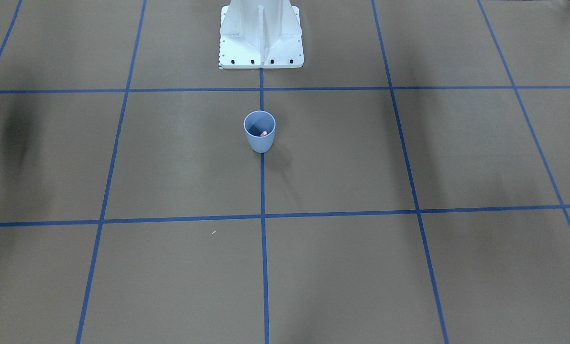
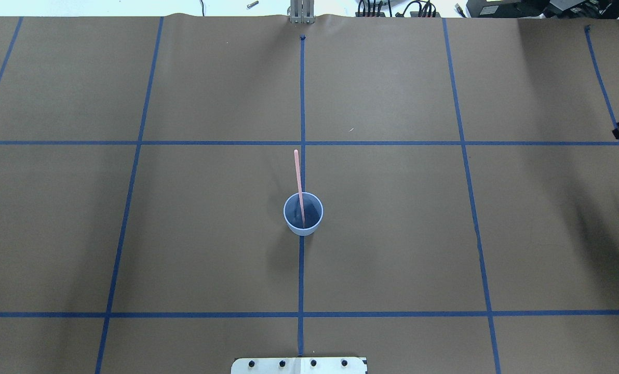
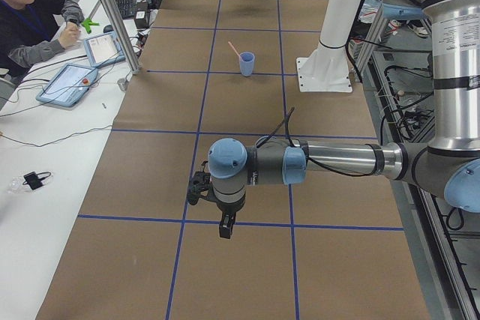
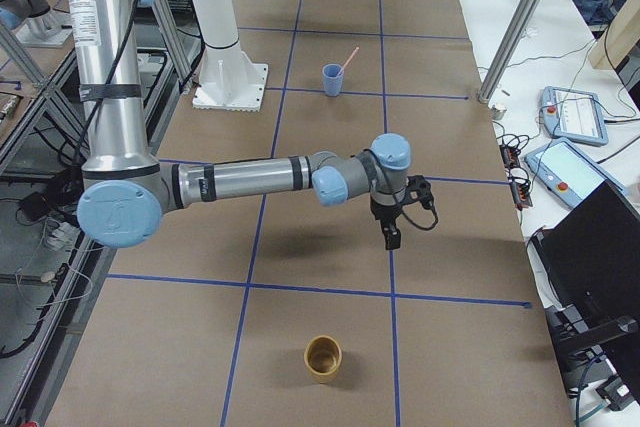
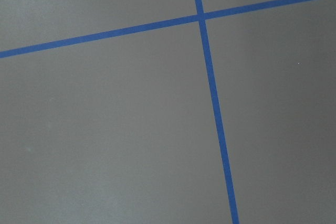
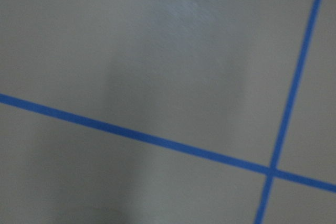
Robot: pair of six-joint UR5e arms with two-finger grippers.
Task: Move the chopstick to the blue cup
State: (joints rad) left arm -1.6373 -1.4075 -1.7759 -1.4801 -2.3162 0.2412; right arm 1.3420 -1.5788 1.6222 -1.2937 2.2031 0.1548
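Observation:
The blue cup stands upright near the table's middle on the centre tape line; it also shows in the front view and both side views. A pink chopstick stands in it, leaning on the rim and sticking out well above it. My left gripper hangs over the table far toward my left end. My right gripper hangs far toward my right end. Both are far from the cup, show clearly only in side views, and I cannot tell whether they are open.
A tan cup stands near the right end of the table. The white robot base is behind the blue cup. An operator sits at a side bench with tablets. Blue tape lines grid the brown table.

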